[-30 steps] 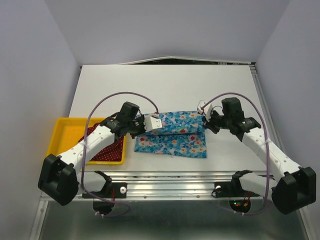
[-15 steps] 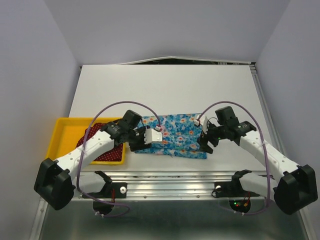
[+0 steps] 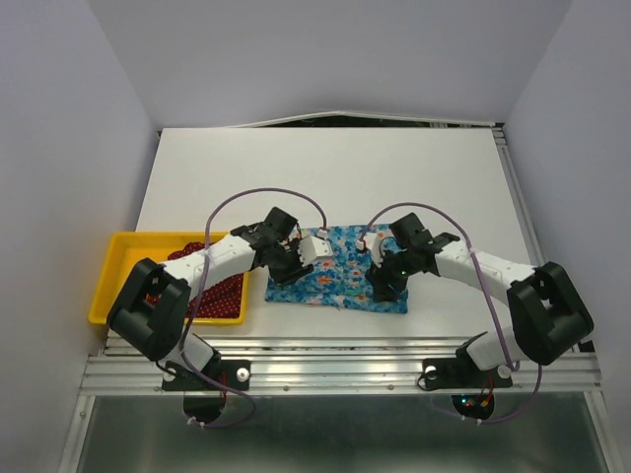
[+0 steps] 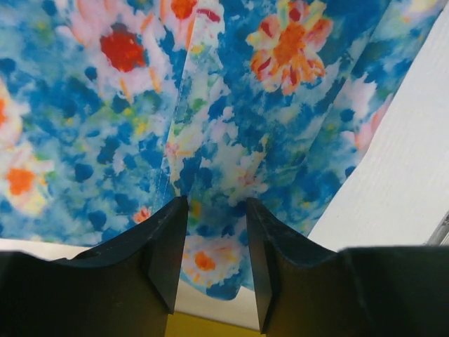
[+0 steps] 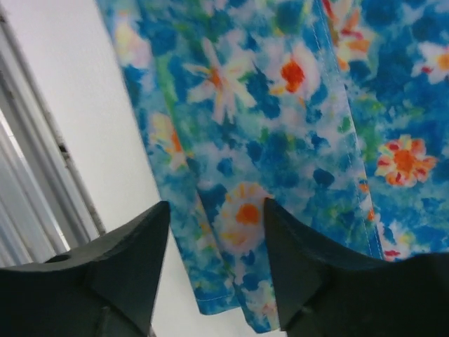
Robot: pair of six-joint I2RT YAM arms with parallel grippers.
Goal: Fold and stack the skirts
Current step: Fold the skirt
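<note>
Hanging parted and empty, the left claw [image 4: 215,210] and the right claw [image 5: 217,210] are pictured just above opposite ends of the blue flowered skirt [image 3: 340,268], with nothing gripped by either. The skirt is laid flat near the front edge of the desk [image 3: 325,177], apparently folded into a rectangle so that it can be stacked. The dark red skirt [image 3: 219,296] is seen bunched in the yellow tray [image 3: 118,266] just beside it, and is judged not yet folded.
</note>
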